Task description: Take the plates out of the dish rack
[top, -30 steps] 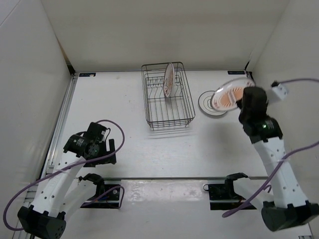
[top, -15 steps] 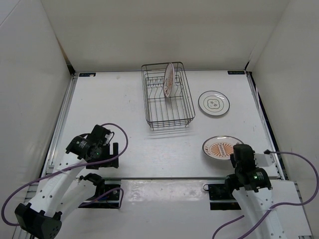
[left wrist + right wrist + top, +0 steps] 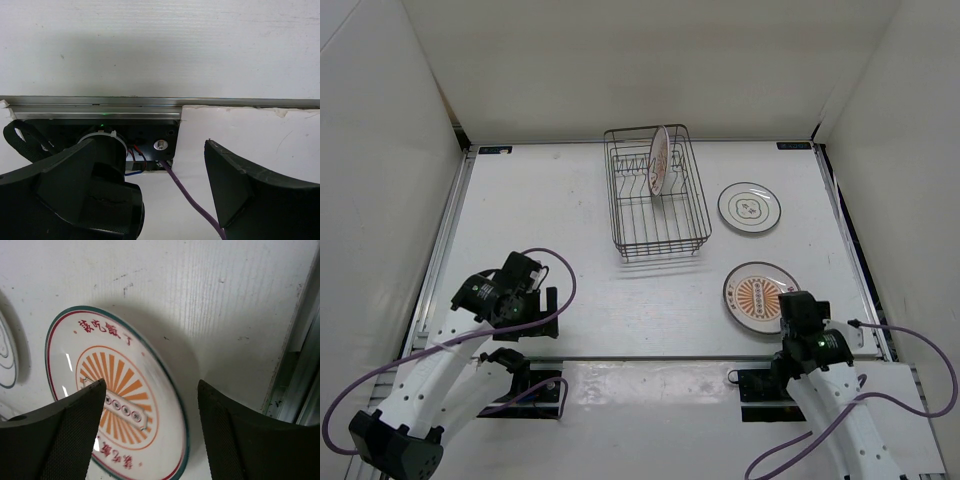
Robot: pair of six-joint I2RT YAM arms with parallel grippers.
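The dark wire dish rack (image 3: 655, 200) stands at the back middle of the table. One plate with reddish marks (image 3: 659, 160) stands upright between its prongs. A plate with grey rings (image 3: 750, 207) lies flat on the table to the right of the rack. Nearer lies the orange sunburst plate (image 3: 756, 295) (image 3: 115, 390), flat on the table. My right gripper (image 3: 788, 308) (image 3: 150, 425) hovers open over its near rim and holds nothing. My left gripper (image 3: 520, 305) (image 3: 160, 190) is open and empty at the near left, over its own base.
White walls enclose the table on the left, back and right. A metal rail (image 3: 150, 101) runs along the near edge, with the black arm mounts (image 3: 765, 385) in front of it. Purple cables (image 3: 192, 205) loop around both arms.
My right arm carried the orange sunburst plate from above the grey-ringed plate to the near right, laid it flat and opened its jaws. The left arm barely moved.
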